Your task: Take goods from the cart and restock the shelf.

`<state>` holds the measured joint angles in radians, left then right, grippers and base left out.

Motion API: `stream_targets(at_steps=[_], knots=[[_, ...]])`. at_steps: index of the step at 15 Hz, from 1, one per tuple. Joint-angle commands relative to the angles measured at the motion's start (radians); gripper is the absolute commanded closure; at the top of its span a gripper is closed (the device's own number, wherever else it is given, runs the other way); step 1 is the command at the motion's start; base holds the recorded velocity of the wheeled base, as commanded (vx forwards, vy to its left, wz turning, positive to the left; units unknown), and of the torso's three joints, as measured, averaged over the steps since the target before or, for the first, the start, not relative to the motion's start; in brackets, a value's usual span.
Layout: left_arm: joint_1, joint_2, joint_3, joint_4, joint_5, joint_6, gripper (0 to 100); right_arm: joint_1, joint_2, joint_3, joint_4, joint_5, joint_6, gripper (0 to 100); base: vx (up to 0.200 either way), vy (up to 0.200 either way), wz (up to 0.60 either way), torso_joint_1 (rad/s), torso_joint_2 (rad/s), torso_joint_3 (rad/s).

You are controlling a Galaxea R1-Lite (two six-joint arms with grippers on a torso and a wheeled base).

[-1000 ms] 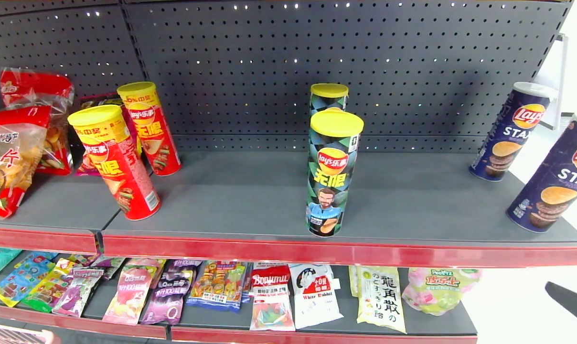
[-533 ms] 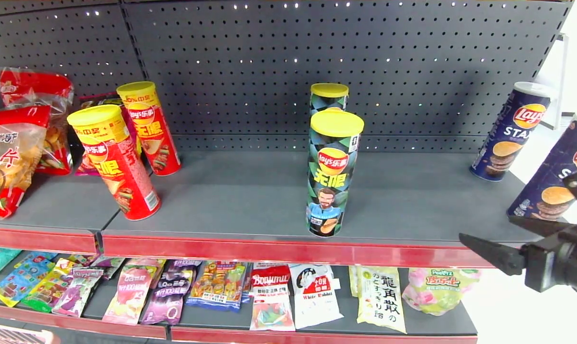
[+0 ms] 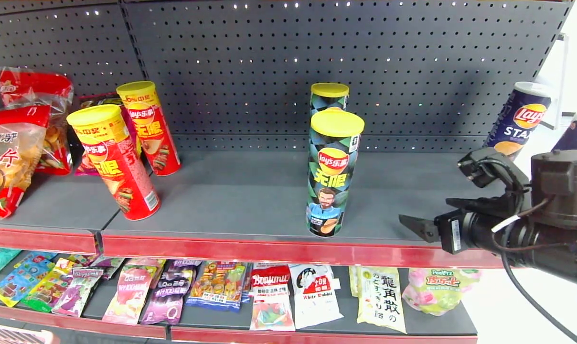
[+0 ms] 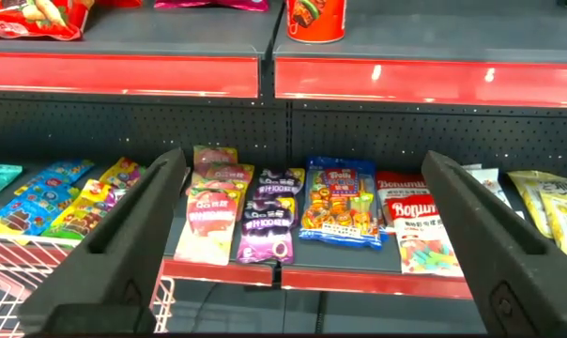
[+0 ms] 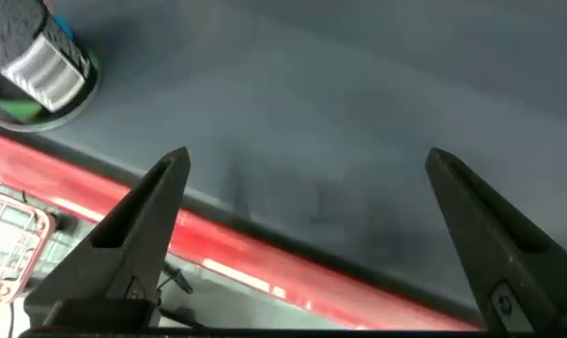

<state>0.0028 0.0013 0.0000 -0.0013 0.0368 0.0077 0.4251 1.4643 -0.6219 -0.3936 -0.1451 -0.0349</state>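
Pincers first: my right pincer (image 3: 432, 215) is spread wide with nothing between its fingers. It sits at the right of the head frame, level with the red front lip of the upper shelf (image 3: 250, 191). Its own wrist camera looks down between the two dark fingers onto the grey shelf board and that red lip. The blurred foot of a can (image 5: 39, 66) is beside it, and I cannot say which can it is.

My left pincer (image 4: 302, 164) is spread and empty too, held low before the lower shelf (image 4: 359, 272) and its row of snack packets (image 4: 340, 202). That wrist view also catches a corner of the wire cart (image 4: 21, 282), which the head view only clips at its bottom left.

A second ago just a dark tip poked in at the lower right edge of the head frame. Now the whole right arm has come in and down. It covers the lower part of the far blue can (image 3: 518, 119) and most of the near blue can (image 3: 575, 136), which is cut off at the right edge.

The front green can (image 3: 331, 177) stands upright mid-frame near the shelf lip, well apart from my right pincer. It hides most of a second green can (image 3: 329, 95) behind it. Two red cans (image 3: 114, 162) and red bags (image 3: 11, 153) stand at the left.
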Motion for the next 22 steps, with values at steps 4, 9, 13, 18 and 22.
stream_targets(at_steps=[4, 9, 13, 18, 22], knots=[[0.0, -0.001, 0.0, 0.0, 0.0, 0.0, 0, 0.011, 0.168, -0.136, 0.001, -0.036, -0.002, 0, 0.0, 0.0, 0.0, 0.0, 0.0, 0.0], [0.0, -0.001, 0.0, 0.0, 0.0, 0.0, 0, 0.063, 0.223, -0.182, -0.001, -0.041, -0.002, 0, 0.0, 0.0, 0.0, 0.0, 0.0, 0.0], [0.0, -0.001, 0.0, 0.0, 0.0, 0.0, 0, 0.1, 0.255, -0.223, 0.001, -0.041, 0.0, 0, 0.0, 0.0, 0.0, 0.0, 0.0, 0.0], [0.0, -0.001, 0.0, 0.0, 0.0, 0.0, 0, 0.123, 0.286, -0.252, 0.001, -0.048, -0.002, 0, 0.0, 0.0, 0.0, 0.0, 0.0, 0.0], [0.0, -0.001, 0.0, 0.0, 0.0, 0.0, 0, 0.139, 0.292, -0.259, -0.001, -0.05, -0.002, 0, 0.0, 0.0, 0.0, 0.0, 0.0, 0.0]])
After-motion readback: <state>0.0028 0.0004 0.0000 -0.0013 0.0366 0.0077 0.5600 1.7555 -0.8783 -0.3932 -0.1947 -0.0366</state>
